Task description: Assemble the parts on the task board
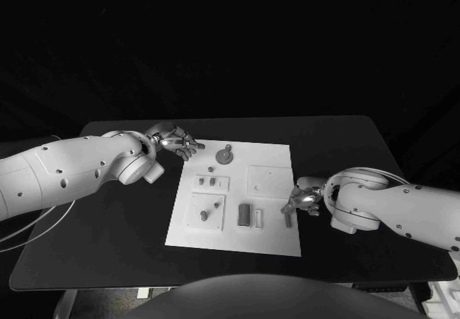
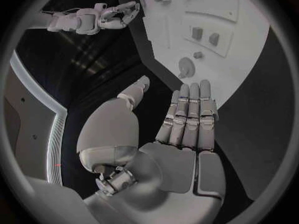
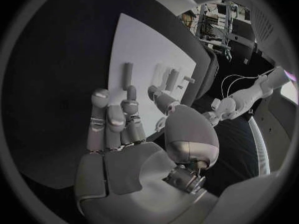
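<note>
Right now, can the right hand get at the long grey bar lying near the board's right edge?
Probably yes. The right hand is open at the task board's right edge, its fingertips well above the long grey bar. The bar lies flat with bare board around it, and the left hand is at the far corner.

A robotics lab: black table, dark backdrop, cluttered equipment racks with cables behind.

I see the white task board lying flat mid-table, with a round grey disc part near its far edge, small upright pieces on raised squares, and grey bars toward its near edge.
</note>
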